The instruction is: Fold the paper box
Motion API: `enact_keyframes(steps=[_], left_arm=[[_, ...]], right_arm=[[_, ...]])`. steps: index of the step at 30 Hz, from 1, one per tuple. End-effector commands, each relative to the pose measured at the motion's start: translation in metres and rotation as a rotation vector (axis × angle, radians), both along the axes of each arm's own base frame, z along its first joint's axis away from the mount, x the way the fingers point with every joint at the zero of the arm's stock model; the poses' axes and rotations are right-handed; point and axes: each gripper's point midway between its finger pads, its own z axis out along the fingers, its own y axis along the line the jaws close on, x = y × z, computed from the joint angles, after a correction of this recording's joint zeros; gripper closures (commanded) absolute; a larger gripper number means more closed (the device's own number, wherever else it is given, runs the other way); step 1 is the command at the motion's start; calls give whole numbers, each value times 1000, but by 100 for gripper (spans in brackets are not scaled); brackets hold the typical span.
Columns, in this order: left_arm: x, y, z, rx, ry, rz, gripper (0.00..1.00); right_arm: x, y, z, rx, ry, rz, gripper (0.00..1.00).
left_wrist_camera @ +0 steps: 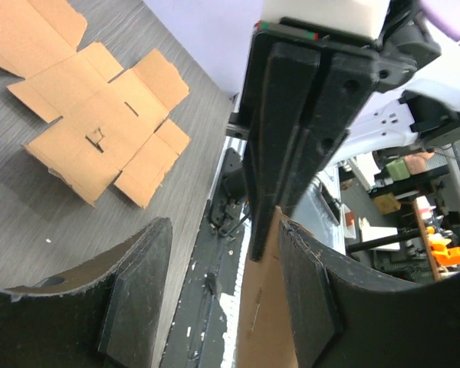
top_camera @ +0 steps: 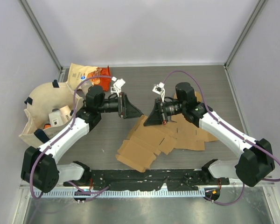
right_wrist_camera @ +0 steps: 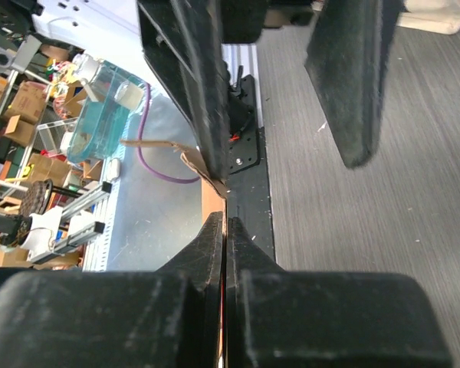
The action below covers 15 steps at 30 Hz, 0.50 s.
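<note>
With the right tool pinched on the cardboard flap, the left tool, spread wide, should close on the neighbouring panel and bend along the crease.

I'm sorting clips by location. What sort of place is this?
Probably a robotics lab test cell. A grey table is boxed in by white panels, flat cardboard blanks lie on it, and cluttered shelves of boxes and gear show beyond the table edge.
</note>
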Motion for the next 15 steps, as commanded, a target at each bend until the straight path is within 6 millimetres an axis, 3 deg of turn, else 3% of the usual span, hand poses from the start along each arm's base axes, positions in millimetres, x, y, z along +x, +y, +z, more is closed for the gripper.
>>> enact_keyframes(steps=[1, 8, 11, 15], left_arm=[[-15, 10, 48, -152, -57, -73, 39], [-24, 6, 41, -178, -15, -146, 42], [-14, 7, 36, -147, -34, -89, 49], [4, 16, 42, -164, -31, -1, 50]], right_arm=[[20, 1, 1, -12, -56, -87, 99], [20, 3, 4, 0, -56, -81, 99], [16, 2, 6, 8, -62, -69, 99], [14, 1, 6, 7, -62, -67, 99]])
